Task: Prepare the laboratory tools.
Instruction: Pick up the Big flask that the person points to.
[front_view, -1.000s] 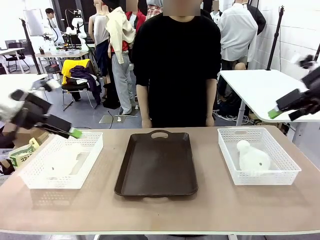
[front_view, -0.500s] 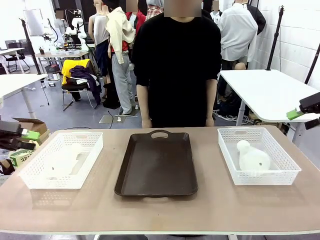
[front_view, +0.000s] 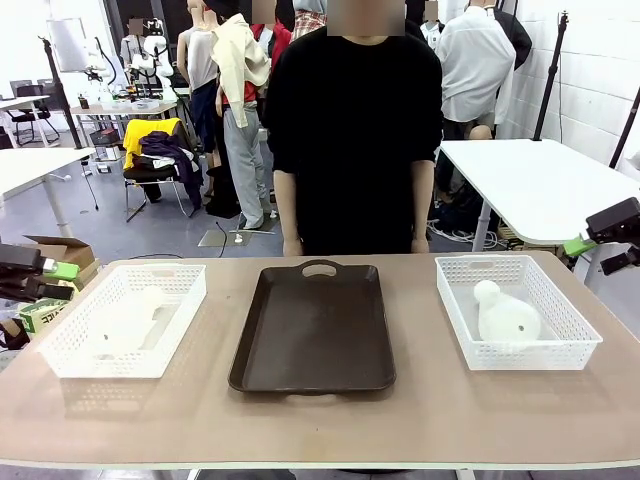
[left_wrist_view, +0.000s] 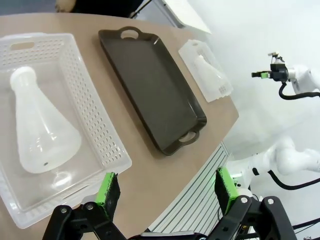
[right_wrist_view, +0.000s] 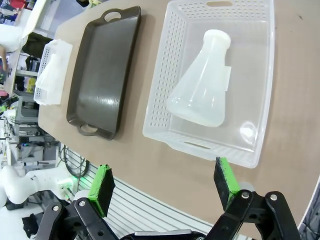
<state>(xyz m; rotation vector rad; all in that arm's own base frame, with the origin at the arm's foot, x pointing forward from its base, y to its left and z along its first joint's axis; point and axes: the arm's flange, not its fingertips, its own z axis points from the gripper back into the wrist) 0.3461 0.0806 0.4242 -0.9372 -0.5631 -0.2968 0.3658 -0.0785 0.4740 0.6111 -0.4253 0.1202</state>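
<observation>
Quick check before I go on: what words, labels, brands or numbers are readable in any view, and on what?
No text can be read anywhere.
Carton beside the table's left edge: green and white print, too small and blurred to read.
Left flask: no label or scale marks visible.
Right flask: a paler patch on its side, nothing legible on it.
Tray: no print.

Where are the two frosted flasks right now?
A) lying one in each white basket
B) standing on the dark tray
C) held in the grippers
A: the left flask lies on its side in the left basket, the right flask in the right basket.
</observation>
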